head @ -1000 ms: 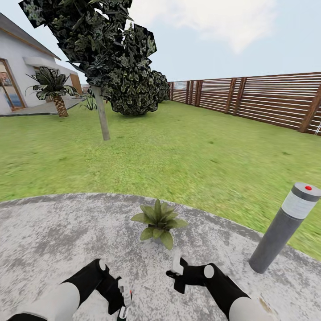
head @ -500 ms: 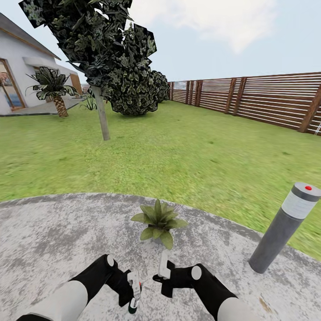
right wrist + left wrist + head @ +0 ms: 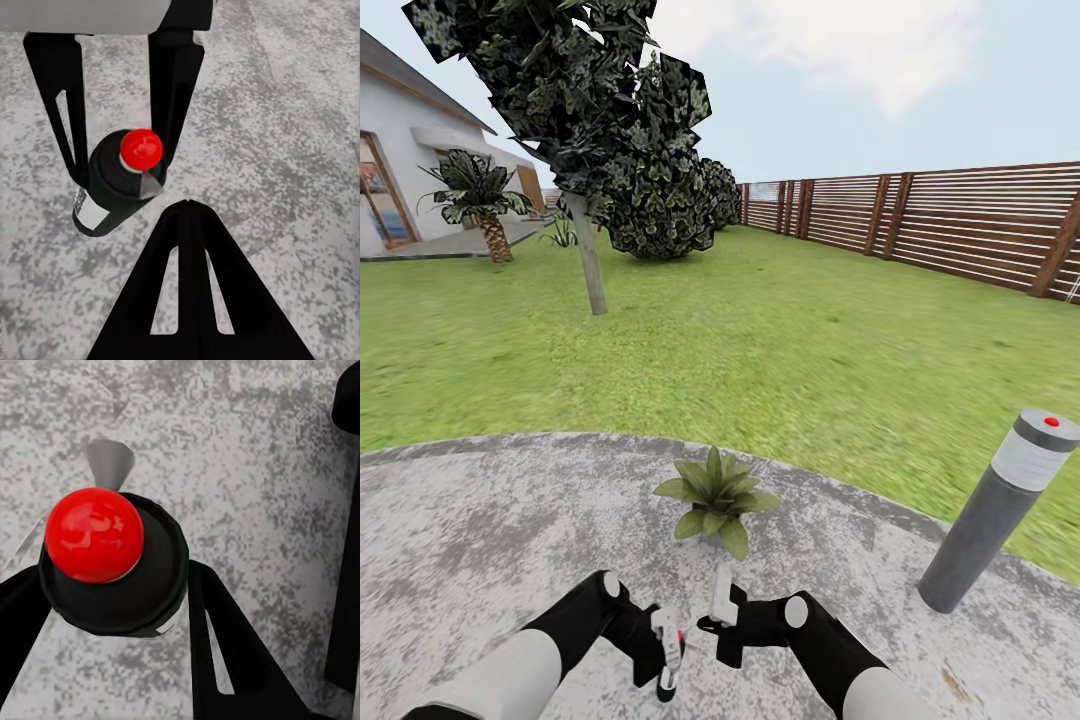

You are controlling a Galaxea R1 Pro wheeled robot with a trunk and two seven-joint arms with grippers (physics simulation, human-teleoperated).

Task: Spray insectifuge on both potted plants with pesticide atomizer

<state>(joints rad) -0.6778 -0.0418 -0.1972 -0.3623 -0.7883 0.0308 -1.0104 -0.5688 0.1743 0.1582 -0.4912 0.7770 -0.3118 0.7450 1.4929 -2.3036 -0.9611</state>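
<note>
— What is the left gripper [image 3: 665, 655] doing?
— I'm clamping the bottle [image 3: 669, 660] in it, above the patio [image 3: 480, 540], near the plant [image 3: 716, 495].
— And the right gripper [image 3: 720, 600]?
— I'm holding it just beside the bottle; it's empty.

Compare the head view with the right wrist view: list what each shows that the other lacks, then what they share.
Head view alone: the potted plant on the patio, a grey bollard light, the lawn, tree, fence and house.

Right wrist view alone: a close-up of the atomizer's red top button, seen from above.

Both: the pesticide atomizer clamped in the left gripper, and the mottled grey stone patio.
</note>
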